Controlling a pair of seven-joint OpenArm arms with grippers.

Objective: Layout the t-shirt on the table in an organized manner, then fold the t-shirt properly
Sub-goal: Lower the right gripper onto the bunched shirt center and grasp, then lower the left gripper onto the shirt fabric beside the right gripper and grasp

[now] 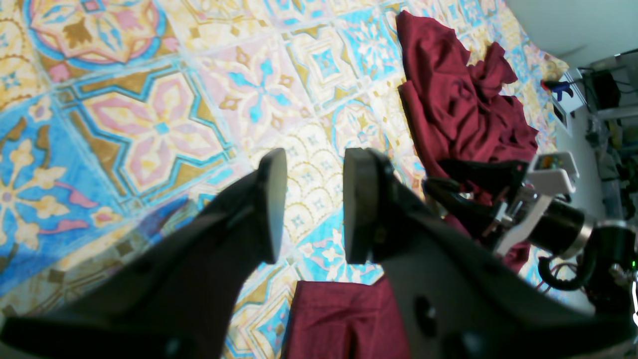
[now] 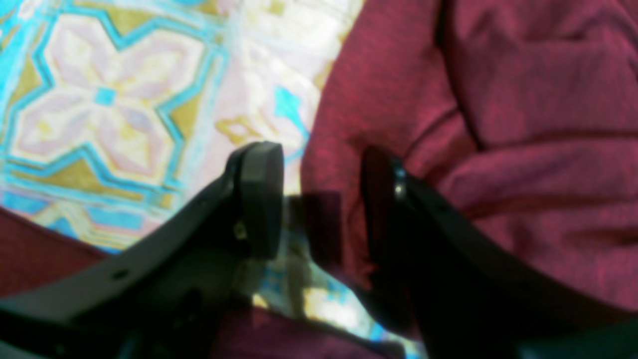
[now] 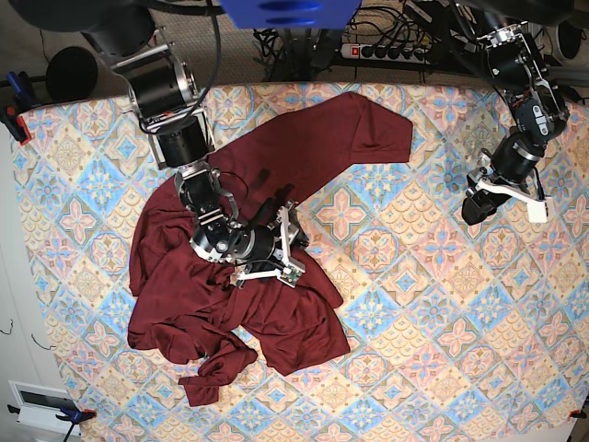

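Nearest to me, the bottom stretch of the table [image 3: 442, 368] shows only its pastel diamond cloth. Just above that lies the t-shirt [image 3: 230, 304], a rumpled maroon heap on the left half of the table, with a twisted bit of fabric trailing toward the near edge and one long flap reaching up and right toward the far side.

Over the middle of that heap sits the right gripper [image 3: 279, 210], low over the cloth. From its own wrist camera the two pads stand apart, one above bare table cloth and the other over the shirt's edge; the picture is blurred, so I cannot tell whether the fabric between them is pinched or only lying beneath.

Farther off, on the right side, the left gripper [image 3: 477, 210] hangs above bare patterned cloth, well apart from the shirt. Its fingers [image 1: 271, 199] are parted with nothing between them.
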